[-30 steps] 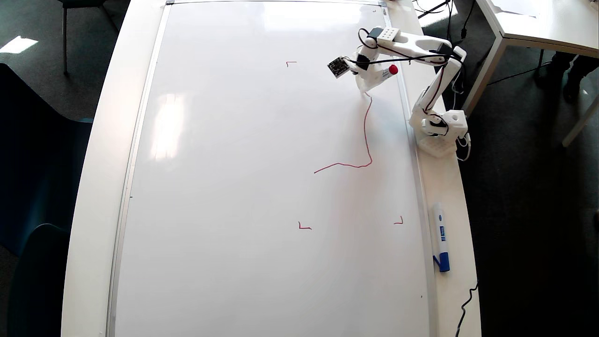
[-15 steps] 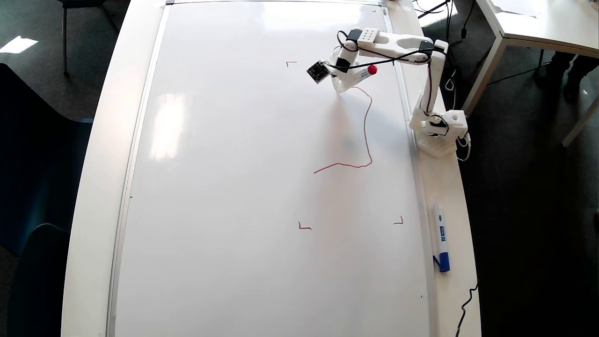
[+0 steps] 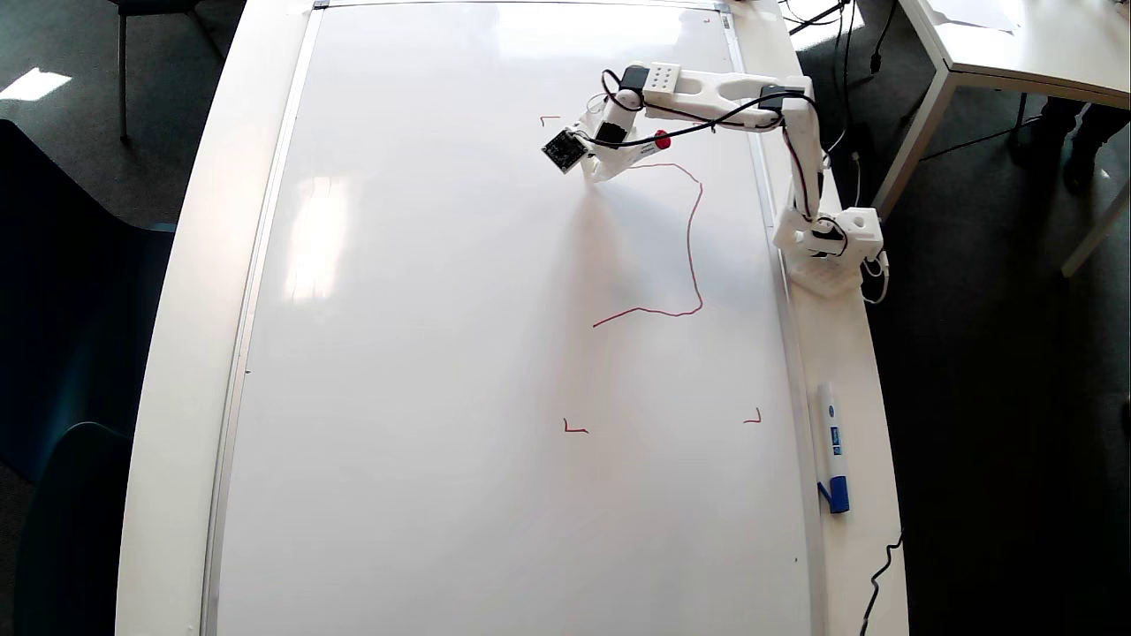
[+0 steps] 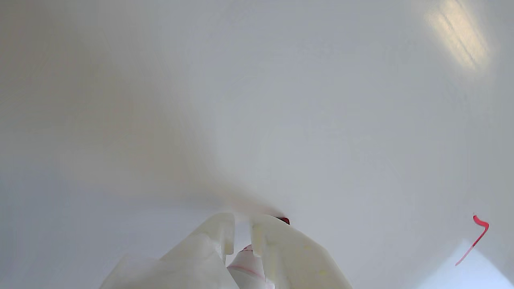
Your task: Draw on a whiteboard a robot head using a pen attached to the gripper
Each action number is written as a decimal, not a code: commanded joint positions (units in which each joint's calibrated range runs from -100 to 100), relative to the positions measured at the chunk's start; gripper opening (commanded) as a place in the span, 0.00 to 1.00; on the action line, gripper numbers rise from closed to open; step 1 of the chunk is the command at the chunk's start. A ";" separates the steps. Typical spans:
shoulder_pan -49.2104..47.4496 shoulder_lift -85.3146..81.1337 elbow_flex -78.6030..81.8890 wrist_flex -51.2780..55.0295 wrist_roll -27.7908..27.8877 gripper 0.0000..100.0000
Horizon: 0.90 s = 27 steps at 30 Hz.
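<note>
Whiteboard point(image 3: 424, 353): lies flat on the table point(image 3: 185, 265) and fills most of the overhead view, its glossy face bare apart from red marks.
Robot head point(image 3: 691, 238): only a partial outline so far, a wobbly red line running from a loose end near the board's middle, toward 3 o'clock, up toward 12 o'clock, then turning toward 9 o'clock to reach the claw.
Corner marks: four small red ticks frame the drawing area; the one at point(image 3: 550, 118) sits just beside the claw at about 11 o'clock, and it shows in the wrist view as the red hook point(image 4: 478, 237).
Claw point(image 3: 594, 168): closed on the pen, its two white fingers point(image 4: 277, 245) pinching the barrel between them with a narrow gap showing.
Pen point(image 3: 649, 146): tilted, red end raised toward 3 o'clock and tip down at the board, likely so the tip drags behind the stroke without catching.
Pen tip: a speck of red point(image 4: 283, 220) peeps past the fingers against the board.
Head relative to claw: the fresh end of the line meets the claw; the drawn part lies toward 4 and 5 o'clock.
Progress: judged early, with no closed square and no inner features.
Spare marker point(image 3: 832, 446): blue-capped, on the table at the board's 3 o'clock edge, well apart.
</note>
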 commanded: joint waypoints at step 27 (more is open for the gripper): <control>-21.61 1.87 -0.34 0.67 -2.75 0.01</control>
